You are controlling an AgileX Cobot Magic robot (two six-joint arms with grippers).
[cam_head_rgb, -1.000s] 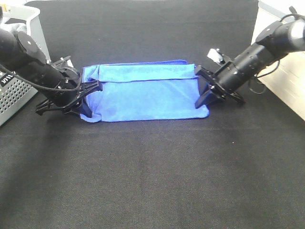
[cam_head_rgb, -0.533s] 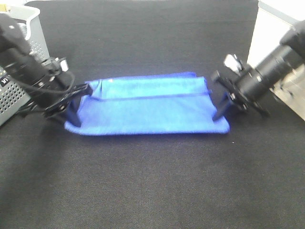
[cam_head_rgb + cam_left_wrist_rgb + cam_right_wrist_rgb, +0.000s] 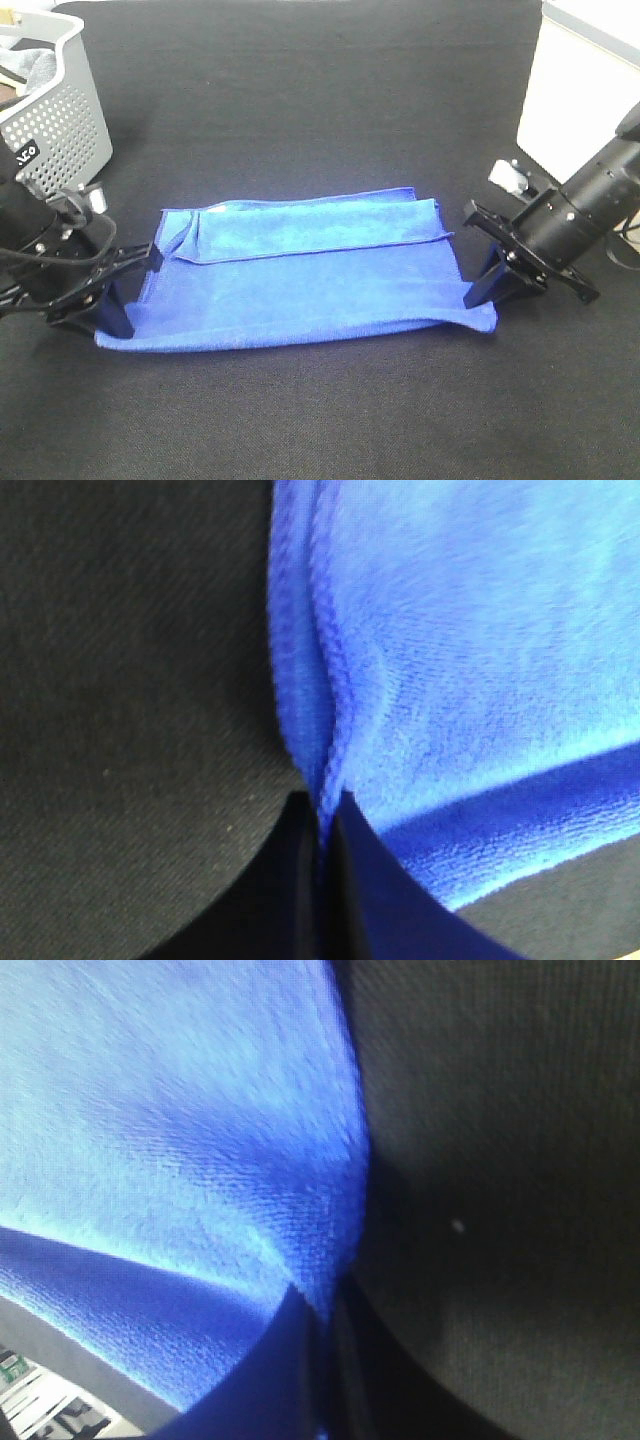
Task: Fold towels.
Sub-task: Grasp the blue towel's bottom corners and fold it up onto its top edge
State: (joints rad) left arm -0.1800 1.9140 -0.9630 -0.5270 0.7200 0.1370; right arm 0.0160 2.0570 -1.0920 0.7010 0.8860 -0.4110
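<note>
Towel (image 3: pixel 300 290), the bright blue one, lies stretched across the middle of the black counter (image 3: pixel 320 430). Its long side runs from arm to arm, and a narrower band (image 3: pixel 310 230) is doubled over along the far edge. A second ago it sat farther back and looked shorter and more bunched. Both arms have since drawn it toward the near side and pulled it taut, so it now lies wider and flatter.

At the far left stands the grey perforated basket (image 3: pixel 60 120), well apart from the cloth. Down at the towel's near-left corner the left claw (image 3: pixel 118 315) is pinched fully closed on the fabric, and its wrist view shows the hem (image 3: pixel 325 730) squeezed between the tips. The right claw (image 3: pixel 487 290) is clamped just as tightly on the near-right corner.

I read the drag as a smoothing step, with a first fold laid, the wrinkles tugged out and further folds still to come. A small pucker at the band's left end may be a crease or a tucked corner; I can't quite tell.
</note>
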